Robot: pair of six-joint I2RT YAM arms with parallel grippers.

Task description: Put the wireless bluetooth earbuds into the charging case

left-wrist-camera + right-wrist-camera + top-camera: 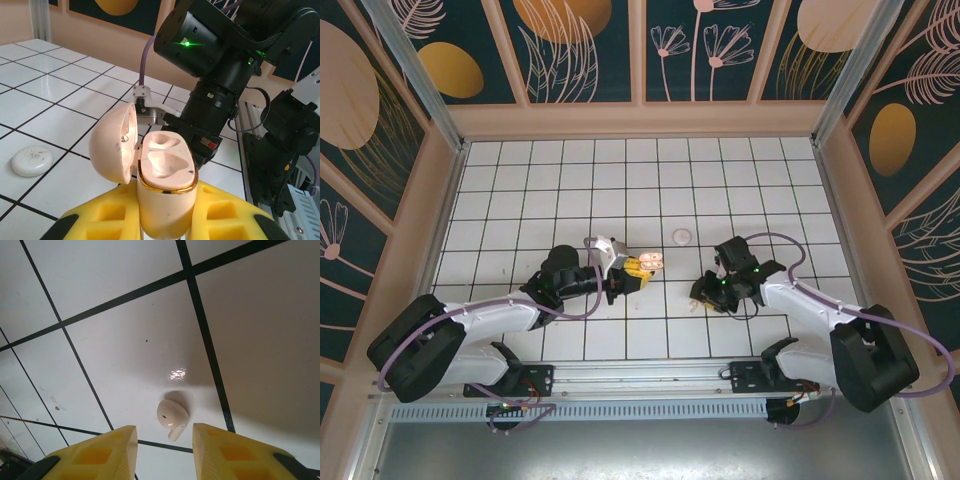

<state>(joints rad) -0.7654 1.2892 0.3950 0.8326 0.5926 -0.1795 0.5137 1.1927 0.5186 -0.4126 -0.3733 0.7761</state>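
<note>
My left gripper point(165, 212) is shut on the charging case point(164, 197), a cream oval case with a gold rim, held upright between the yellow pads. Its lid point(114, 144) hangs open to the left, and both sockets are empty. From above, the case point(650, 261) sits mid-table at the left gripper point(638, 268). One of the wireless bluetooth earbuds point(172, 416), small and white, lies on a tile. My right gripper point(164, 442) is open low over it, a yellow finger point(102, 452) on each side, neither touching. The right gripper point(701, 298) points down at the floor.
A small white round disc point(681, 237) lies on the tiles behind the case, and sits at the left of the left wrist view as the disc point(31, 160). The right arm's black wrist point(220, 75) hangs close behind the case. Wooden walls enclose the tiled floor point(570, 180).
</note>
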